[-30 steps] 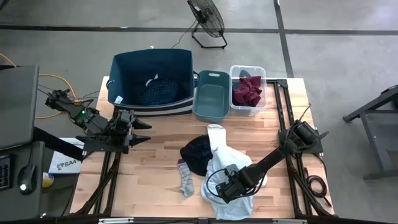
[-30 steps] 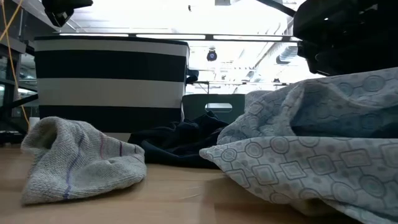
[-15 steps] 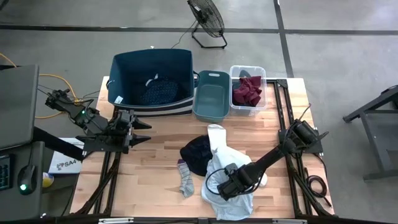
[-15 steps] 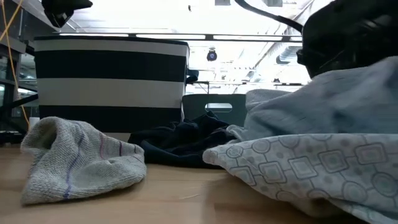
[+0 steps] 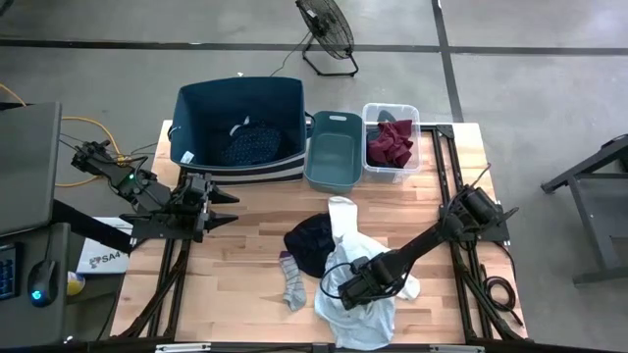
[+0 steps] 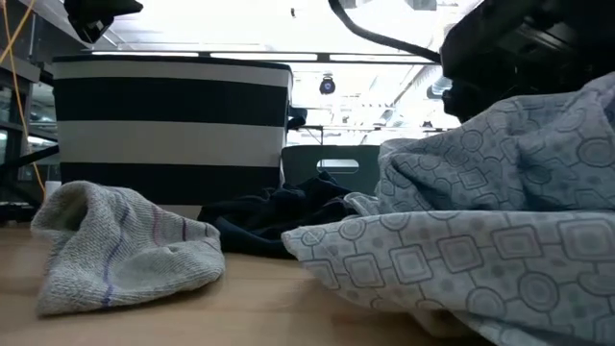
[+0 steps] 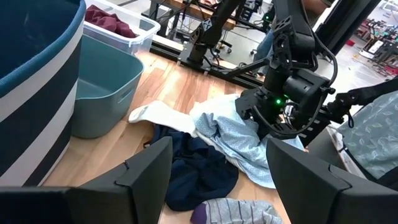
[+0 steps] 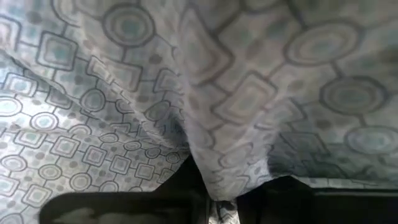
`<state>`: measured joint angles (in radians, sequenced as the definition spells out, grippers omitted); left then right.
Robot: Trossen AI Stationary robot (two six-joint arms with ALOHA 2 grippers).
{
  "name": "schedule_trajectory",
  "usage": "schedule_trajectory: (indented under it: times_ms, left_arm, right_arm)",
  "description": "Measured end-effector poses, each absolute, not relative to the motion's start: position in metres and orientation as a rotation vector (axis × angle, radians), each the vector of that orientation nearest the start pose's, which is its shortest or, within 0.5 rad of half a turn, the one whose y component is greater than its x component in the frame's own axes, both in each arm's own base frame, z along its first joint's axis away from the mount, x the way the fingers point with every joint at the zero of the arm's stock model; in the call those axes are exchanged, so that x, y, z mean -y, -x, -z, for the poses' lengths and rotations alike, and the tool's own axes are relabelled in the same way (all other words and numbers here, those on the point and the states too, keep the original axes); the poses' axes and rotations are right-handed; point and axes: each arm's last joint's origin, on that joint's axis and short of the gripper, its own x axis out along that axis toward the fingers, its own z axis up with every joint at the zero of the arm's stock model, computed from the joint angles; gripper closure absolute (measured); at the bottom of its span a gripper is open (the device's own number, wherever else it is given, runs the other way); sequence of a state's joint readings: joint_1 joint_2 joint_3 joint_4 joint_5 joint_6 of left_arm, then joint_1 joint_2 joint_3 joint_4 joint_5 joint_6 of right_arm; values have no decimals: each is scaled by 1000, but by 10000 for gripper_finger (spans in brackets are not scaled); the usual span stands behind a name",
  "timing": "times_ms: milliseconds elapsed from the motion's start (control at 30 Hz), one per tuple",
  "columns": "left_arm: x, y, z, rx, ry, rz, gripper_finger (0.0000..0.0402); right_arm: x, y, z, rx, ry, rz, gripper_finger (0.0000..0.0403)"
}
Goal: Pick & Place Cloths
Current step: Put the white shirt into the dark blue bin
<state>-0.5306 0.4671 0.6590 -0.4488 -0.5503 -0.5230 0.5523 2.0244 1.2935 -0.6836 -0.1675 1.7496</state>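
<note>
The large pale blue-white patterned shirt [image 5: 361, 316] lies crumpled on the near right of the table, and it fills the right wrist view. My right gripper [image 5: 351, 284] sits on its middle, shut on it. A white sock [image 5: 342, 214] pokes out from under the shirt's far side. Beside it lie a black cloth [image 5: 311, 241] and a grey striped sock [image 5: 292, 284]. A navy dotted cloth [image 5: 250, 143] lies in the big bin, a maroon one [image 5: 390, 143] in the clear bin. My left gripper [image 5: 224, 204] waits open at the table's left. My right gripper pinches a gathered fold of the shirt [image 8: 214, 177], near the shirt's middle, between its two fingers. It comes from above, slanting down from the table's right. The fold stands raised [image 6: 500, 154], while the shirt's edges [image 6: 384, 269] still lie on the table.
Along the far edge stand a large navy striped bin [image 5: 240, 98], a teal bin [image 5: 332, 157] and a clear bin [image 5: 392, 169]. Bare wood lies at the table's near left and between the cloths and the bins. A floor fan [image 5: 329, 29] stands beyond the table.
My right gripper has shifted a little toward the table's left and far edge on the shirt. The shirt's middle has bunched with it, and its near-left edge has slid left along the table. The socks and black cloth stay put.
</note>
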Motion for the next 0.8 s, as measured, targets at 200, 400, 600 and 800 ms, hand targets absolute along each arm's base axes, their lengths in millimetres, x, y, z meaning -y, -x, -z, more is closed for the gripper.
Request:
schedule_trajectory:
  times_ms: [200,400,600,800]
  left_arm:
    - [39,-96,-305,-207,389,-76,146]
    - [39,-96,-305,-207,390,-76,146]
    - [39,-96,-305,-207,389,-76,146]
    - [39,-96,-305,-207,394,-76,146]
  right_arm:
    - [-189,-311,-166,-1280,-1115,720,374]
    - [-176,-302,-230,-1015,-1147,590,374]
    - [-161,-285,-287,-771,-1099,442,374]
    - [-145,-272,-334,-466,-987,347,374]
